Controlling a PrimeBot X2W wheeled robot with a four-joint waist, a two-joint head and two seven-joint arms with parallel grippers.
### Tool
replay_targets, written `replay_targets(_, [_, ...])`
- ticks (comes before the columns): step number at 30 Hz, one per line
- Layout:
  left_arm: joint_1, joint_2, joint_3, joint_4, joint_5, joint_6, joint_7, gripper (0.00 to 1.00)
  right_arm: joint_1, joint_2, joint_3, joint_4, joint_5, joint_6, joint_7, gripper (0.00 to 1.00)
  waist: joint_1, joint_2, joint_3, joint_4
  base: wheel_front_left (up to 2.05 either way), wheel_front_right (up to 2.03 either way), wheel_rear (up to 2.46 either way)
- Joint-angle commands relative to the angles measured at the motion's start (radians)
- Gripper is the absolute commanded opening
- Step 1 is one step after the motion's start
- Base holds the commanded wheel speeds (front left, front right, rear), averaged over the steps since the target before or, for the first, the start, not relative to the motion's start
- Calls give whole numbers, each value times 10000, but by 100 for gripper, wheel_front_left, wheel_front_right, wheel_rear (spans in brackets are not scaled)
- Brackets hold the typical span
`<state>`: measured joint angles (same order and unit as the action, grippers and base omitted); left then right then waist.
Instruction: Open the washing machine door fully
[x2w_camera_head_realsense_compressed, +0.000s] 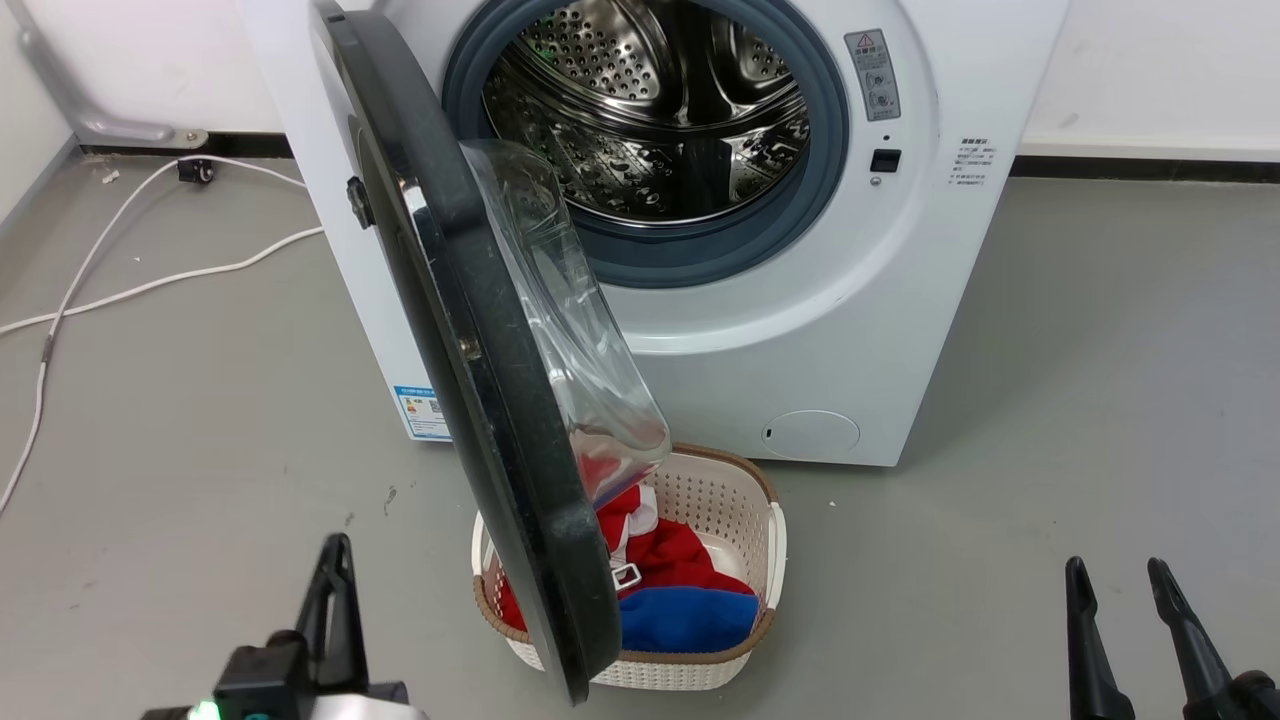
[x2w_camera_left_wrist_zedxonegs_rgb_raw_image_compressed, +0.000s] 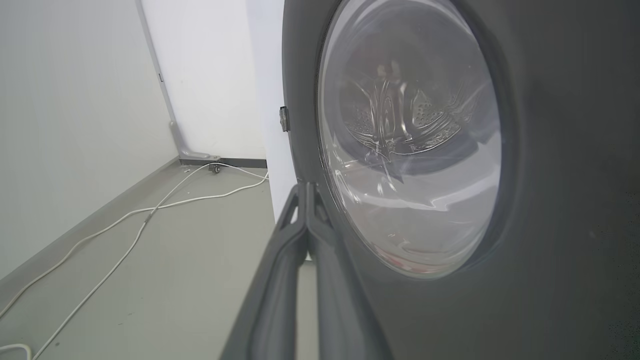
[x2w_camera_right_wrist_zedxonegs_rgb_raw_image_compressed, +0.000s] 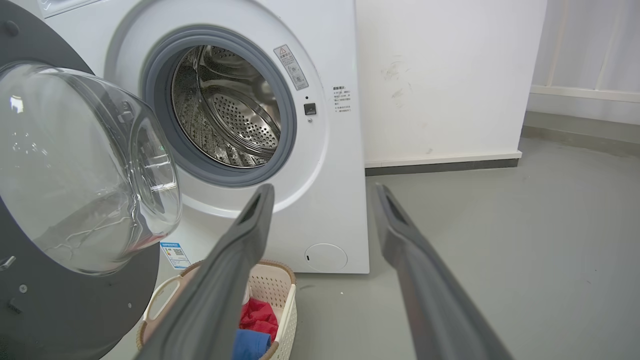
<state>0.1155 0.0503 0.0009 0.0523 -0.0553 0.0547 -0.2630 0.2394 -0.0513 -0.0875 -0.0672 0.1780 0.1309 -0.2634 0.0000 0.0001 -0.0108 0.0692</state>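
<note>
The white washing machine (x2w_camera_head_realsense_compressed: 850, 330) stands ahead with its steel drum (x2w_camera_head_realsense_compressed: 650, 110) exposed. Its round black washing machine door (x2w_camera_head_realsense_compressed: 480, 380) hangs swung out on the left hinge, edge-on toward me, the clear glass bowl (x2w_camera_head_realsense_compressed: 570, 320) bulging to the right over a basket. My left gripper (x2w_camera_head_realsense_compressed: 335, 560) is low at the left, shut and empty, just left of the door's outer face (x2w_camera_left_wrist_zedxonegs_rgb_raw_image_compressed: 550, 200); in the left wrist view its fingers (x2w_camera_left_wrist_zedxonegs_rgb_raw_image_compressed: 300, 235) lie beside the glass window (x2w_camera_left_wrist_zedxonegs_rgb_raw_image_compressed: 410, 140). At the lower right my right gripper (x2w_camera_head_realsense_compressed: 1115, 580) is open and holds nothing, far from the door (x2w_camera_right_wrist_zedxonegs_rgb_raw_image_compressed: 60, 300).
A cream laundry basket (x2w_camera_head_realsense_compressed: 740, 500) with red and blue clothes sits on the floor under the door, in front of the machine. White cables (x2w_camera_head_realsense_compressed: 130, 270) trail across the grey floor at the left, toward a wall corner (x2w_camera_left_wrist_zedxonegs_rgb_raw_image_compressed: 190, 150). Open floor lies to the right.
</note>
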Motion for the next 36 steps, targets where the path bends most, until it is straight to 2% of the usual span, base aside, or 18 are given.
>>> replay_targets(1, [-105,3,105,-216,64,86,-27,0,55,20,-2,11,-20,-2,-18,100,0,-1,-23,1,0,0,0])
replay_targets(8, [-461,138,430,-1951,325,156,-27,0,16,20,1,8,-11,-1,-18,100,0,-1,-95,4,0,0,0])
replay_targets(9, [-685,204,321,-2886,488,107,-26,0,5,20,16,19,0,-2,-18,100,0,-1,-120,26,0,0,0])
replay_targets(10, [-741,200,251,-3173,540,104,-26,0,2,20,28,30,11,-2,-18,100,0,-1,-131,33,0,0,0])
replay_targets(19, [-1299,193,-912,-4964,1061,-101,-26,0,-5,19,138,102,24,-2,-18,100,0,-1,-204,-3,0,0,0])
replay_targets(27, [-1600,148,-2603,-5467,1202,-551,-26,0,32,19,175,141,-20,-1,-18,100,0,-1,-212,13,0,0,0])
replay_targets(36, [-1636,81,-4306,-4813,1055,-975,-24,0,-48,19,222,198,-8,-2,-18,100,0,-1,-141,74,0,0,0])
